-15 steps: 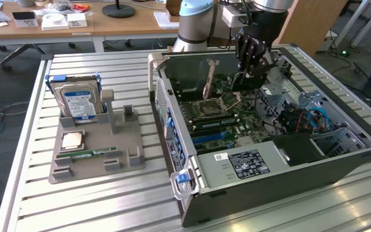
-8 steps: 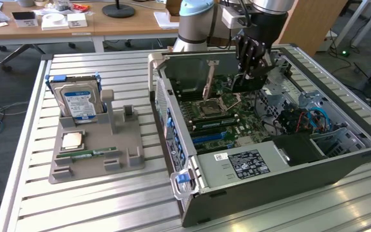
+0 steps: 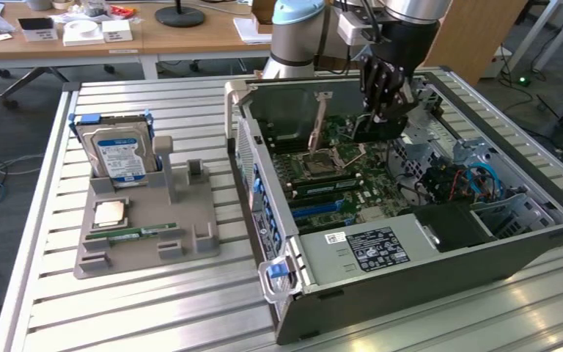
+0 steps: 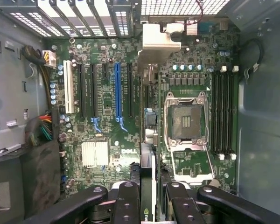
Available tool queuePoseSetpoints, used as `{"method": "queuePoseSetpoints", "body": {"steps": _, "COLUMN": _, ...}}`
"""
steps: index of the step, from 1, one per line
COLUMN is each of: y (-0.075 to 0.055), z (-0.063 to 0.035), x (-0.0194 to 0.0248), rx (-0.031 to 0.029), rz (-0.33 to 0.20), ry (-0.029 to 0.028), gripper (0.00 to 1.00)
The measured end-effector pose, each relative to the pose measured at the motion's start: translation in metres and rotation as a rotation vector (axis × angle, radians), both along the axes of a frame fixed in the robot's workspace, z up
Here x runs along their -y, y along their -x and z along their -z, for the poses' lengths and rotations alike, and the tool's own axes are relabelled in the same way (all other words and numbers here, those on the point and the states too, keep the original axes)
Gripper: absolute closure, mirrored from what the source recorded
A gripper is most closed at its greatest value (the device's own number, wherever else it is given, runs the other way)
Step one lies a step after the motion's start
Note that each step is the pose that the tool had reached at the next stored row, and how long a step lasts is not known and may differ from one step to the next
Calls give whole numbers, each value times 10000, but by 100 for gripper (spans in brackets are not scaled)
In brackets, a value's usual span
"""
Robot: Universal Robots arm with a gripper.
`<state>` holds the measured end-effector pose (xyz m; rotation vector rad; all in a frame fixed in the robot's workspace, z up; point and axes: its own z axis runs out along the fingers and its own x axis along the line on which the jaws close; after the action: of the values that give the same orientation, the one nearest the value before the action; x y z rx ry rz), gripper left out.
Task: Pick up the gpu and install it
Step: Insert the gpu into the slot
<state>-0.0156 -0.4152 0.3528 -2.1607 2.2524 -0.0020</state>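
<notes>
My gripper reaches down into the open computer case, over the far end of the green motherboard. It is shut on the gpu, a dark card held upright just above the board. In the wrist view the gpu appears edge-on, running from between my black fingers to its silver bracket by the case's rear grille. There the gripper holds the card between the black expansion slots beside the blue slot and the empty CPU socket.
On the slatted table at the exterior view's left, a grey holder carries a blue-labelled hard drive, a CPU and a RAM stick. The power supply and cables crowd the case's near end.
</notes>
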Motion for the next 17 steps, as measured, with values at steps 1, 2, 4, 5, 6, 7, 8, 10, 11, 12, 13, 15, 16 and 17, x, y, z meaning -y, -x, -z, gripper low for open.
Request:
{"method": "queuePoseSetpoints", "body": {"steps": 1, "y": 0, "z": 0, "x": 12, "rx": -1, "rz": 7, "ry": 0, "gripper": 74}}
{"method": "queuePoseSetpoints", "body": {"steps": 2, "y": 1, "z": 0, "x": 24, "rx": 0, "rz": 15, "ry": -1, "gripper": 74}}
{"method": "queuePoseSetpoints", "body": {"steps": 4, "y": 7, "z": 0, "x": 48, "rx": 0, "rz": 26, "ry": -1, "gripper": 74}}
{"method": "queuePoseSetpoints", "body": {"steps": 5, "y": 12, "z": 0, "x": 55, "rx": 1, "rz": 33, "ry": -1, "gripper": 74}}
{"method": "queuePoseSetpoints", "body": {"steps": 6, "y": 20, "z": 0, "x": 59, "rx": 1, "rz": 41, "ry": -1, "gripper": 74}}
{"method": "queuePoseSetpoints", "body": {"steps": 7, "y": 33, "z": 1, "x": 60, "rx": 1, "rz": 51, "ry": -2, "gripper": 74}}
{"method": "queuePoseSetpoints", "body": {"steps": 8, "y": 46, "z": 1, "x": 61, "rx": 1, "rz": 55, "ry": -1, "gripper": 74}}
{"method": "queuePoseSetpoints", "body": {"steps": 10, "y": 77, "z": 1, "x": 63, "rx": 0, "rz": 66, "ry": 0, "gripper": 74}}
{"method": "queuePoseSetpoints", "body": {"steps": 11, "y": 93, "z": 1, "x": 64, "rx": 0, "rz": 73, "ry": -1, "gripper": 74}}
{"method": "queuePoseSetpoints", "body": {"steps": 12, "y": 107, "z": 1, "x": 65, "rx": 0, "rz": 79, "ry": -1, "gripper": 74}}
{"method": "queuePoseSetpoints", "body": {"steps": 13, "y": 116, "z": 1, "x": 65, "rx": 0, "rz": 84, "ry": 0, "gripper": 74}}
{"method": "queuePoseSetpoints", "body": {"steps": 15, "y": 116, "z": 0, "x": 65, "rx": -1, "rz": 83, "ry": 7, "gripper": 74}}
{"method": "queuePoseSetpoints", "body": {"steps": 16, "y": 116, "z": 0, "x": 65, "rx": 0, "rz": 82, "ry": 7, "gripper": 74}}
{"method": "queuePoseSetpoints", "body": {"steps": 17, "y": 116, "z": 0, "x": 65, "rx": 0, "rz": 82, "ry": 8, "gripper": 74}}
